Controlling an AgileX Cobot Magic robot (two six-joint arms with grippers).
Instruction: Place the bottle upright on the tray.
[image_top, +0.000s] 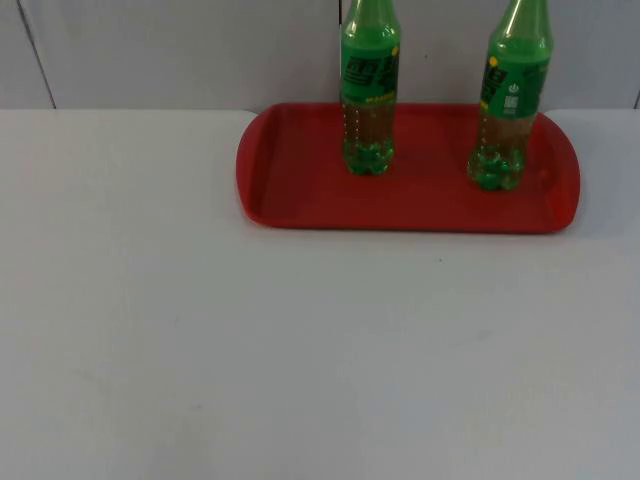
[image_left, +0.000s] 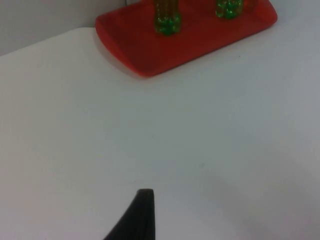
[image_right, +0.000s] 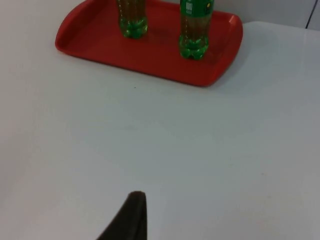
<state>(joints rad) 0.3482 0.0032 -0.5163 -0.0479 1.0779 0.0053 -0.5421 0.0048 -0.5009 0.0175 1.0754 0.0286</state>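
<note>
A red tray (image_top: 300, 195) lies at the far side of the white counter (image_top: 250, 350), close to the grey partition wall (image_top: 150, 50). Two green soda bottles stand upright on it, well apart: the left bottle (image_top: 369, 90) near the tray's middle and the right bottle (image_top: 512, 100) toward its right end. The left end effector (image_left: 140, 215) and the right end effector (image_right: 127, 217) each hover over bare counter, well short of the tray; whether their fingers are wide or narrow cannot be told.
</note>
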